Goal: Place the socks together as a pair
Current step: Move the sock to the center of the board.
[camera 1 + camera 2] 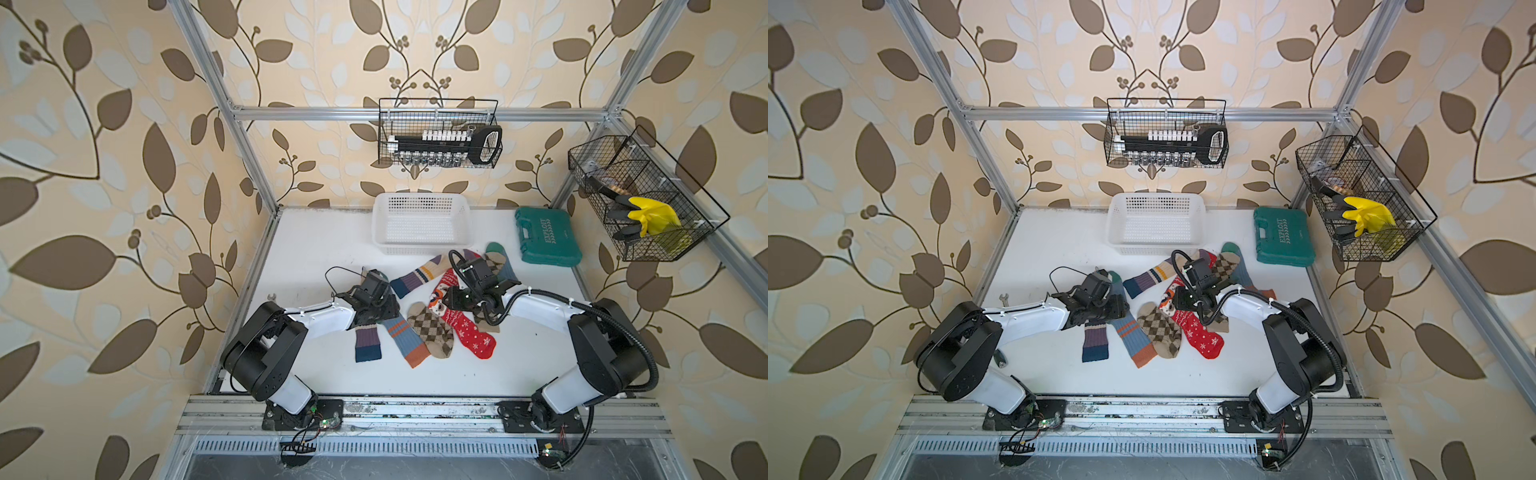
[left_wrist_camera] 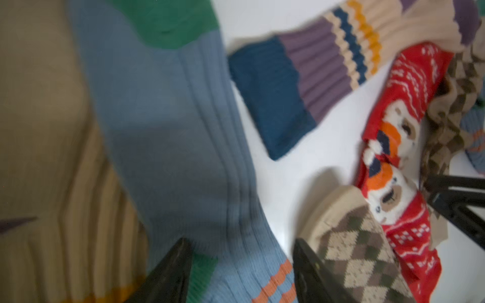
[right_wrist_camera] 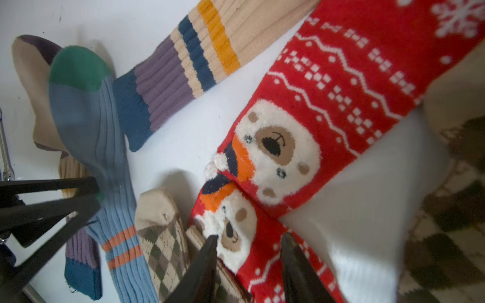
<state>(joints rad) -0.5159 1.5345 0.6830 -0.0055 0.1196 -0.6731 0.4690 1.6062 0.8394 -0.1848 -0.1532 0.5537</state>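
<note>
The socks (image 1: 432, 330) lie flat in a loose cluster: striped, blue-grey, argyle, red snowflake, several overlapping.

Cream wallpaper (image 1: 104, 124) with brown leaves surrounds a white tabletop (image 1: 316, 249) framed by aluminium rails (image 1: 311, 112).

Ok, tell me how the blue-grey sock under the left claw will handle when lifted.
Probably floppy: the blue-grey sock lies limp and curved, so its ends should droop. Its ribbed knit likely resists slipping. It lies over the cream striped sock, which might drag along.
</note>
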